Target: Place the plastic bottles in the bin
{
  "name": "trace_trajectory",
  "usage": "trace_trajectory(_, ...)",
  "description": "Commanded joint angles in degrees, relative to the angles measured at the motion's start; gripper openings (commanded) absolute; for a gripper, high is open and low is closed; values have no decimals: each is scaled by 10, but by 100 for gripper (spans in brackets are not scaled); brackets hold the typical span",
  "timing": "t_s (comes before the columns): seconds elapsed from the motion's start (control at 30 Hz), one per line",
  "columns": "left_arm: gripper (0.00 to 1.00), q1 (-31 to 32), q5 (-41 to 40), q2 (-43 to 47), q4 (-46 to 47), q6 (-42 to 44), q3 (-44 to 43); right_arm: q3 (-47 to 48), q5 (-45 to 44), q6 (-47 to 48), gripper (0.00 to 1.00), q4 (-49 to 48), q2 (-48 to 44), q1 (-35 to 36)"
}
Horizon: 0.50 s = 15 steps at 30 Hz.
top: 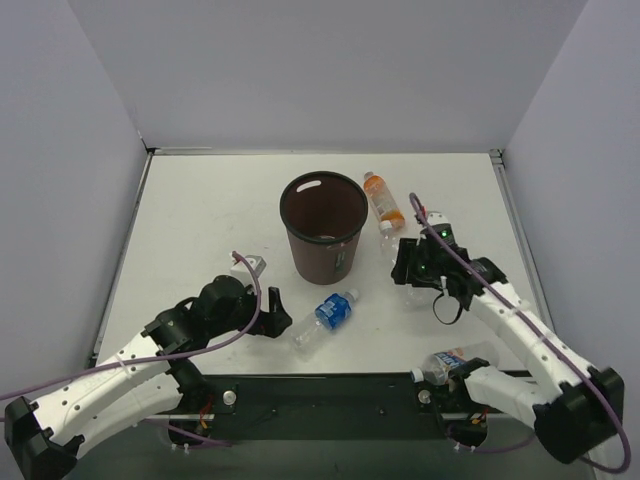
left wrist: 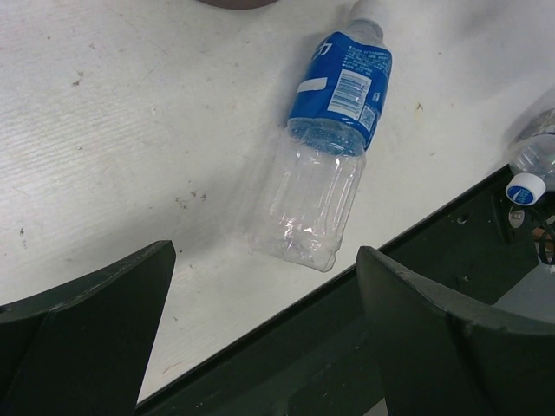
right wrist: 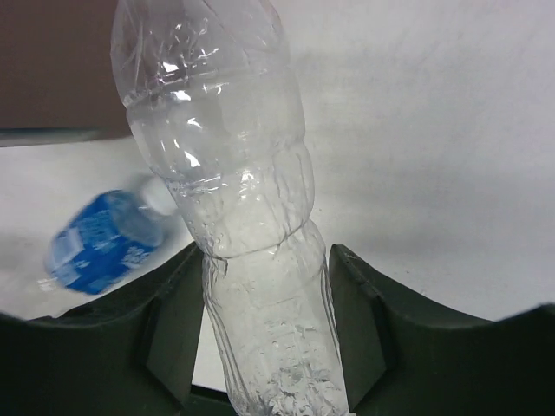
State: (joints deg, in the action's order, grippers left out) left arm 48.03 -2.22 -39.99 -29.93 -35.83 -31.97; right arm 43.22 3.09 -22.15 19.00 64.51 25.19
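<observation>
The dark brown bin [top: 322,262] stands upright mid-table. The orange bottle [top: 383,200] lies just right of its rim. The blue-label bottle [top: 327,317] lies in front of the bin and shows in the left wrist view [left wrist: 334,147]. My left gripper [top: 275,322] is open and empty, its fingers [left wrist: 95,321] wide apart just short of that bottle's base. My right gripper [top: 408,262], right of the bin, is shut on the plain clear bottle [right wrist: 234,199]. The whitish-label bottle [top: 445,364] lies by the right arm's base and shows in the left wrist view [left wrist: 531,169].
The small white piece left of the bin is part of my left arm. The black base rail [top: 320,390] runs along the table's near edge. White walls close off the back and both sides.
</observation>
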Motion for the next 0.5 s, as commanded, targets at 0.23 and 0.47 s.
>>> trace_trajectory(0.23, 97, 2, 20, 3, 54, 15, -27, 243, 60, 50, 36, 62, -127, 9)
trace_trajectory(0.47, 96, 4, 22, -32, 50, -2, -47, 385, 101, 72, 36, -12, 18, 20)
